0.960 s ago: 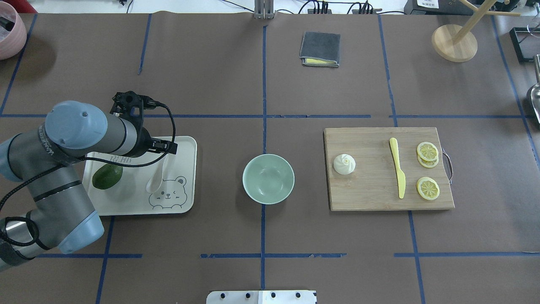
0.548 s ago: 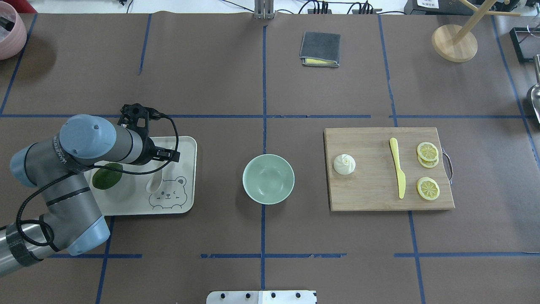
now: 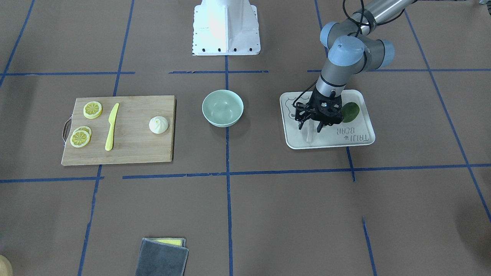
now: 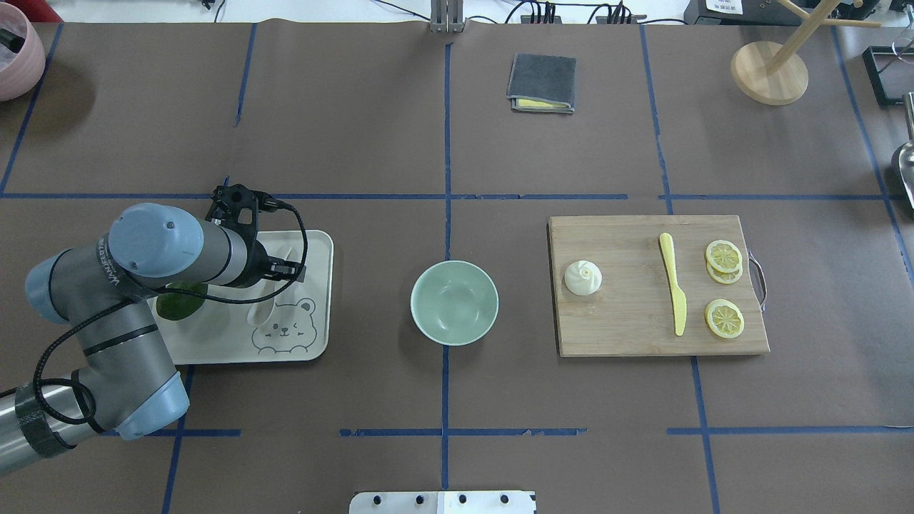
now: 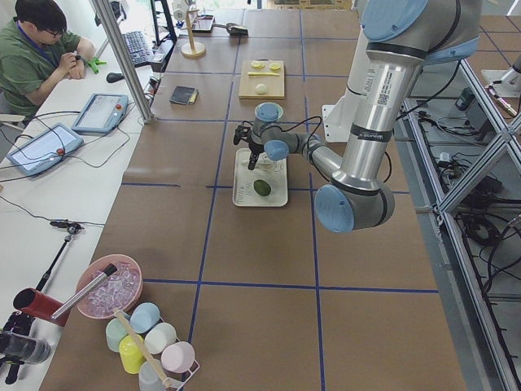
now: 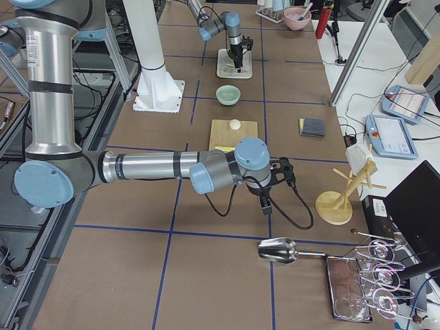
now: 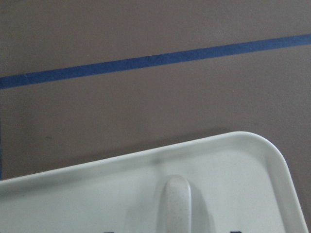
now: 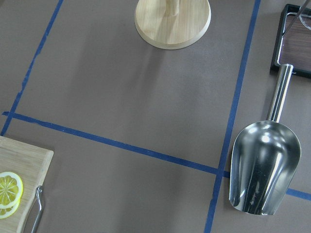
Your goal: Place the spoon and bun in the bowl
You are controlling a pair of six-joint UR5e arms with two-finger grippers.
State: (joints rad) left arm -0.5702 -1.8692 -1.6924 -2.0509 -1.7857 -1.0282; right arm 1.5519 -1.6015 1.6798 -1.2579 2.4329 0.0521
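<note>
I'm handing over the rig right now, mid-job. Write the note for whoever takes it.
Left tool: open, low over the handle of the spoon on the tray, apparently not gripping it yet.
Right tool: out past the cutting board; open or shut unclear.
Bun sits on the cutting board.
The bowl is empty, mid-table.
Done: nothing placed.
Left: spoon into bowl, then bun.

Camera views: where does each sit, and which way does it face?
Front-facing: across the table, facing the robot's base; left arm over tray.
Overhead: above the table, looking down on the bowl; left arm.
Left side: table's left end; left arm near.
Right side: table's right end; right arm near.
Left wrist: down at the spoon on the tray; no arm seen.
Right wrist: down at a metal scoop; no arm seen.
Shared: right side also shows the scoop.
</note>
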